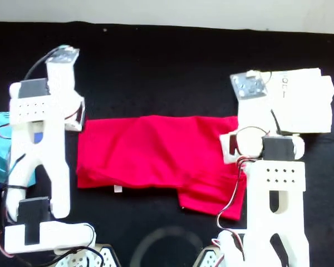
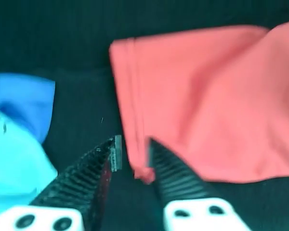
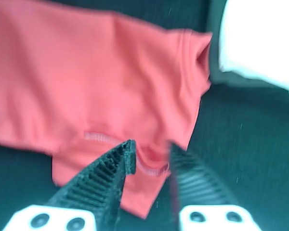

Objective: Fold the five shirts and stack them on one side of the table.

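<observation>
**Both grippers straddle the red shirt's ends, neither one pinching**

The black table (image 1: 156,67) carries everything. The red shirt (image 1: 150,150) lies across its middle as a long band, partly folded, with one looser flap hanging toward the robot at the right end. The left arm (image 1: 39,139) stands at the shirt's left end and the right arm (image 1: 275,178) at its right end. I judge they are set that way so that each can take one end and fold the band over evenly.

A white shirt (image 1: 300,100) lies folded at the far right, just beside the red one, and looks like the start of the stack. A blue shirt (image 2: 24,96) and a cyan shirt (image 2: 14,168) lie bunched at the left edge, apart from the red one and not yet folded.

The high view gives the layout but hides the jaws under the arms; the wrist views supply them. The left gripper (image 2: 132,149) is parted, with the shirt's near corner lying in the gap. The right gripper (image 3: 151,151) is likewise parted, astride a stitched hem of the flap. Neither has cloth clamped.

A small white tag (image 1: 118,189) shows on the near edge in the high view.
</observation>
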Robot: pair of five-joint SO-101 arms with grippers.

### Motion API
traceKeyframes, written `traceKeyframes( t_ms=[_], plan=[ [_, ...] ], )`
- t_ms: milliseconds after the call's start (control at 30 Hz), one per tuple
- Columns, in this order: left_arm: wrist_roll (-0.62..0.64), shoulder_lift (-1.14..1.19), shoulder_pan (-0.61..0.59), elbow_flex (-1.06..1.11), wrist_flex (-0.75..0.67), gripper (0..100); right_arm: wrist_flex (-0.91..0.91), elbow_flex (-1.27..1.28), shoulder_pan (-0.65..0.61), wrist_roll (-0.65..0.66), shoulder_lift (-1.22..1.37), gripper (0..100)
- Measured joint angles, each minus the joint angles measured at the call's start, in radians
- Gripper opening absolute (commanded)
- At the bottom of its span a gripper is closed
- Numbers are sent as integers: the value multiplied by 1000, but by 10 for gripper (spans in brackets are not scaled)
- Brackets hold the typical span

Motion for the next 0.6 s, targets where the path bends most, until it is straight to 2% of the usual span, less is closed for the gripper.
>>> traceKeyframes(
  t_ms=[167, 333, 600],
  plan=[
    [0, 51, 100, 20, -143, 9, -91, -8, 0, -18, 123, 7],
    [0, 255, 106, 35, -265, 9, -167, -9, 0, -18, 292, 7],
    [6, 531, 106, -87, -322, 9, -342, -9, 0, -21, 516, 7]
  ],
)
